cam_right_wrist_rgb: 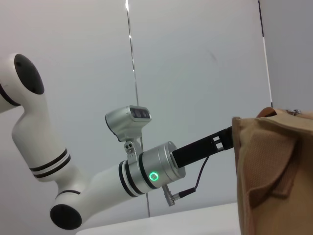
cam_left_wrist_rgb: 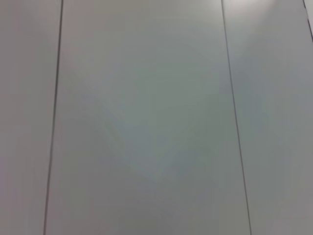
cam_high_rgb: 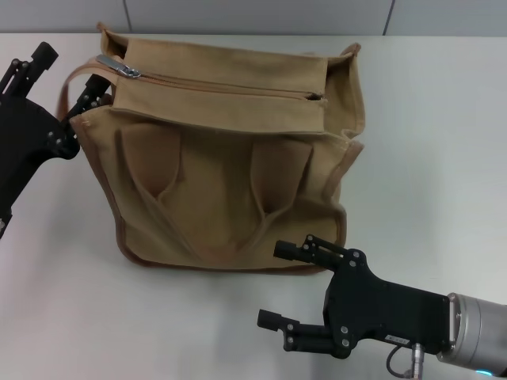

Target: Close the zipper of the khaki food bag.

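The khaki food bag (cam_high_rgb: pixel 230 182) stands in the middle of the white table; one side of it also shows in the right wrist view (cam_right_wrist_rgb: pixel 274 171). The zipper (cam_high_rgb: pixel 230 85) runs along its top panel. Its silver pull tab (cam_high_rgb: pixel 119 67) sits at the left end. My left gripper (cam_high_rgb: pixel 63 79) is open at the bag's upper left corner, with one finger by the pull tab's end and the other farther left. In the right wrist view its black body (cam_right_wrist_rgb: pixel 205 145) reaches to the bag's edge. My right gripper (cam_high_rgb: pixel 279 285) is open and empty, low in front of the bag.
A darker tan handle loop (cam_high_rgb: pixel 75 75) sticks out at the bag's left by my left fingers. One handle loop lies flat on the bag's front face. The left wrist view shows only grey wall panels (cam_left_wrist_rgb: pixel 146 122). Bare table (cam_high_rgb: pixel 444 158) lies to the right.
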Controlling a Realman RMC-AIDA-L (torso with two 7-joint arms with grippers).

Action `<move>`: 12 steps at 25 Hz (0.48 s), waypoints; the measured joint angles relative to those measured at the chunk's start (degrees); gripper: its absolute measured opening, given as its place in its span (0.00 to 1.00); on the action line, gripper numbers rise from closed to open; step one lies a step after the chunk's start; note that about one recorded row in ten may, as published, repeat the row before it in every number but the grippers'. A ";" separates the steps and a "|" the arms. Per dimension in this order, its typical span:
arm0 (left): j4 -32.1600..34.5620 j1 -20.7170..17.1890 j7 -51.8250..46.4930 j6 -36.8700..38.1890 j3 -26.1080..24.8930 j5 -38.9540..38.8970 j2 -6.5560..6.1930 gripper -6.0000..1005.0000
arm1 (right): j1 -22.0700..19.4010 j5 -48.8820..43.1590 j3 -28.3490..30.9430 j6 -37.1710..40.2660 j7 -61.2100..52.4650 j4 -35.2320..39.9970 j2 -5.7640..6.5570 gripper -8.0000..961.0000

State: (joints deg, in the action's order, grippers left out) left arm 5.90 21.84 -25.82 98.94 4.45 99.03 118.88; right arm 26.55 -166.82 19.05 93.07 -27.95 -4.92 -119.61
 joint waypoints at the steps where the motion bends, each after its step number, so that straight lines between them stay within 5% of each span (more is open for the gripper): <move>1: -0.05 0.00 -0.20 0.02 0.02 0.03 -0.01 0.64 | 0.00 0.00 0.11 0.00 0.00 -0.07 -0.01 0.87; 12: -1.65 0.05 -0.10 0.26 1.08 0.41 -0.03 0.61 | 0.09 0.02 1.75 0.84 0.00 -0.94 -0.01 0.87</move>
State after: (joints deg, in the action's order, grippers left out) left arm 4.25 21.89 -25.92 99.19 5.53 99.44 118.84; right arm 26.63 -166.79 20.80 93.91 -27.95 -5.87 -119.61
